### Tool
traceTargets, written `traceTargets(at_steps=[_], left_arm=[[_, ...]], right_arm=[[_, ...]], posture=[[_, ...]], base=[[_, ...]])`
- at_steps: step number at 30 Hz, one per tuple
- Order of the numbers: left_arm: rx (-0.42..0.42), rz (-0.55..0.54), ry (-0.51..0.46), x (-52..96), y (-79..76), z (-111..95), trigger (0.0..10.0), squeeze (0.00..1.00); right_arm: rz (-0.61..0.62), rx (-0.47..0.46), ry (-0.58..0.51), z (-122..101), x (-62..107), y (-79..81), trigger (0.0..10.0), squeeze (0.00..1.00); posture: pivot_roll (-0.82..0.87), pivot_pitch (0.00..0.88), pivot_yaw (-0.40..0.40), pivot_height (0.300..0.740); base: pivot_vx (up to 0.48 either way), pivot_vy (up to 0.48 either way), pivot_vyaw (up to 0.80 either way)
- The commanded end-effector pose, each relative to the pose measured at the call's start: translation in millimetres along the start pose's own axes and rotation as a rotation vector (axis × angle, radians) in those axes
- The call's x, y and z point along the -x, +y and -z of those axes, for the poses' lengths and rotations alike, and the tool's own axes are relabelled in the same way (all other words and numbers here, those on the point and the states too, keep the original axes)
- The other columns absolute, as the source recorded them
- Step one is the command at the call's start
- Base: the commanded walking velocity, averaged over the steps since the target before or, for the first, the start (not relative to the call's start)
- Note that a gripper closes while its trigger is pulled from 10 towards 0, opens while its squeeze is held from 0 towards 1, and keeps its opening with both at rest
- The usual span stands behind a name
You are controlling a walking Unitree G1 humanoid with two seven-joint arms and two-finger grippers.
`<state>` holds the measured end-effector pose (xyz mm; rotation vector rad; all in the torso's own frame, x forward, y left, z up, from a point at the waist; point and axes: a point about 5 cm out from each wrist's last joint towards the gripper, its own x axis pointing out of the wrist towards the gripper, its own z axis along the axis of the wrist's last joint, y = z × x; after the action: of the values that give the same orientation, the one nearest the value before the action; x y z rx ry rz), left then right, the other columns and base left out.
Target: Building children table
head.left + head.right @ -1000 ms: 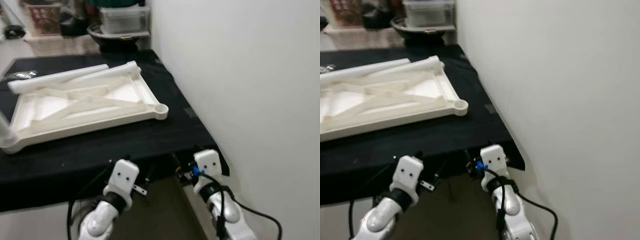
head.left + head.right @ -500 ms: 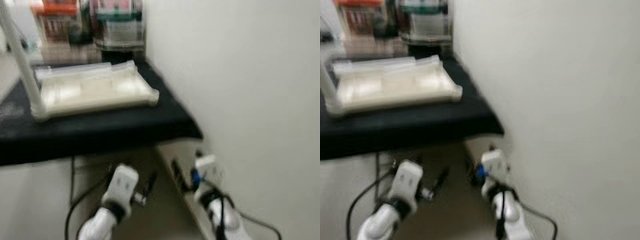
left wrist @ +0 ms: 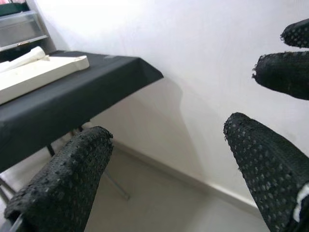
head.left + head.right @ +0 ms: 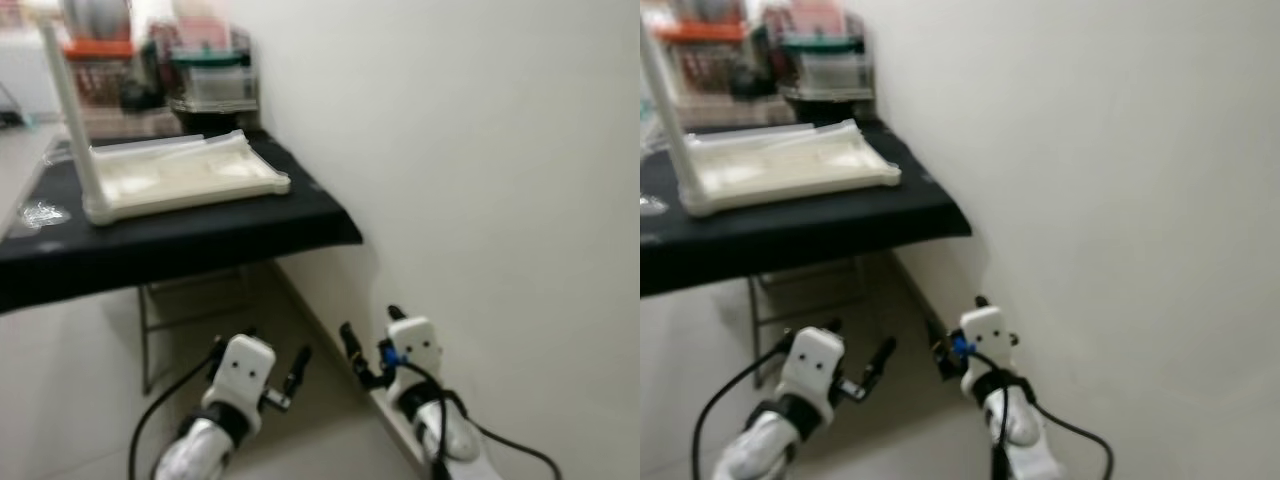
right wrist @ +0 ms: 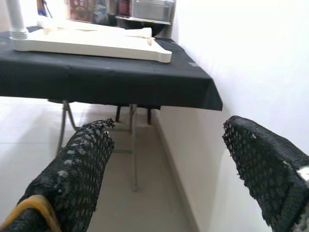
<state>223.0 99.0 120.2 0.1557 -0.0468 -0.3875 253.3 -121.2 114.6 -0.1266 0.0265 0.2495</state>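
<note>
A white plastic tabletop (image 4: 185, 176) lies upside down on a black-covered table (image 4: 200, 235) that stands against a white wall (image 4: 480, 150). One white leg (image 4: 72, 110) stands upright at the tabletop's near left corner, and more loose leg pieces (image 5: 96, 28) lie along its far edge. A small clear bag (image 4: 38, 212) rests on the black cloth just beside that corner. Behind the table are stacked storage bins (image 4: 205, 80) and a dark bowl (image 5: 140, 20), somewhat blurred. The table's metal folding frame (image 5: 130, 140) shows beneath the cloth. Both arms are held out over the pale floor (image 4: 90, 380), well short of the table and higher than its top. The left gripper (image 3: 164, 159) has its fingers spread wide and holds nothing; the right gripper (image 5: 164, 159) is likewise spread wide and holds nothing.
</note>
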Motion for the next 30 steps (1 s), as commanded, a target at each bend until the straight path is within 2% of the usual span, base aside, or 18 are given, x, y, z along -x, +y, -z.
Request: traceTargets(at_steps=[1, 22, 30], left_arm=[[0.0, 0.01, 0.01, -2.0, -2.2, 1.5, 10.0, 0.0], [0.022, 0.007, 0.017, -1.8, -1.0, 2.8, 10.0, 0.0], [0.018, 0.017, 0.029, -1.6, -2.1, 4.8, 10.0, 0.0]], right_arm=[[0.006, 0.009, 0.018, 2.3, -0.4, -3.7, 10.0, 0.0], [-0.016, 0.029, 0.032, 3.1, -0.1, 0.0, 10.0, 0.0], [-0.018, 0.023, 0.041, 4.9, -0.2, 1.1, 10.0, 0.0]], posture=[[0.02, 0.048, -0.037, 0.74], [0.02, 0.049, -0.026, 0.74], [0.02, 0.039, -0.026, 0.74]], base=[[0.0, 0.0, -0.79], [0.0, 0.0, -0.79], [0.0, 0.0, -0.06]])
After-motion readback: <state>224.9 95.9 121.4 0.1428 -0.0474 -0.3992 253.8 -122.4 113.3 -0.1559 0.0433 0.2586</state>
